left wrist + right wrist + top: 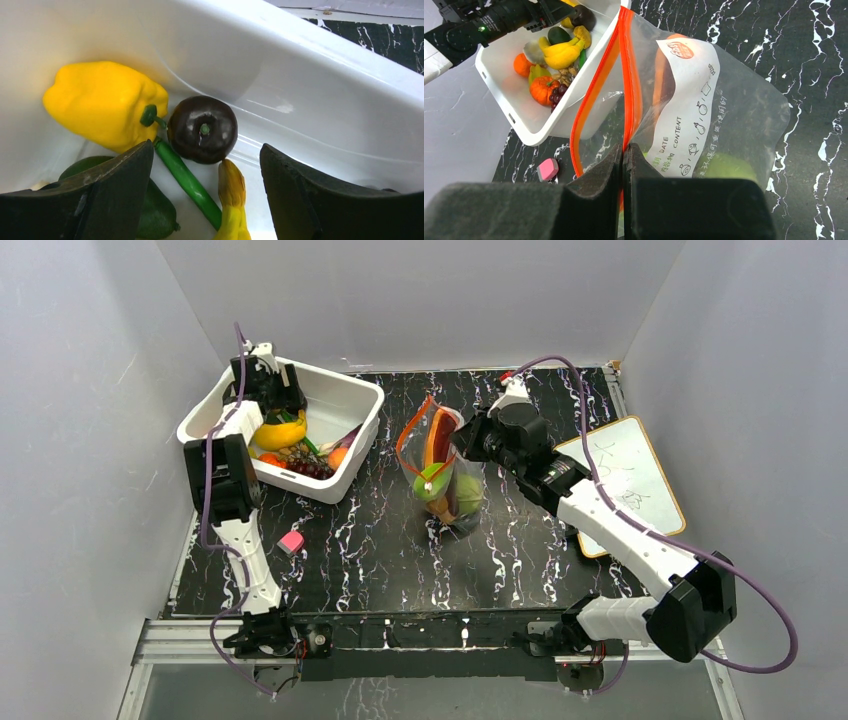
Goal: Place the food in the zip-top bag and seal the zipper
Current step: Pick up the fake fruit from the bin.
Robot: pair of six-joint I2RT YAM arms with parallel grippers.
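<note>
The zip-top bag (447,480) stands upright mid-table with its mouth open, holding green and orange food. My right gripper (624,149) is shut on one side of its red-orange zipper (630,75), and the other side bows away to the left. More food lies in the white bin (350,405): a yellow pepper (100,102), a dark round eggplant (202,129), a green stalk (187,180), a yellow-orange piece (232,197) and a dark green piece (157,212). My left gripper (206,150) hangs open low inside the bin. The stalk and the yellow-orange piece lie between its fingers, untouched.
A small pink block (292,543) lies on the black marbled table in front of the bin. A white board (625,480) lies at the right edge, under my right arm. White walls enclose the table on three sides.
</note>
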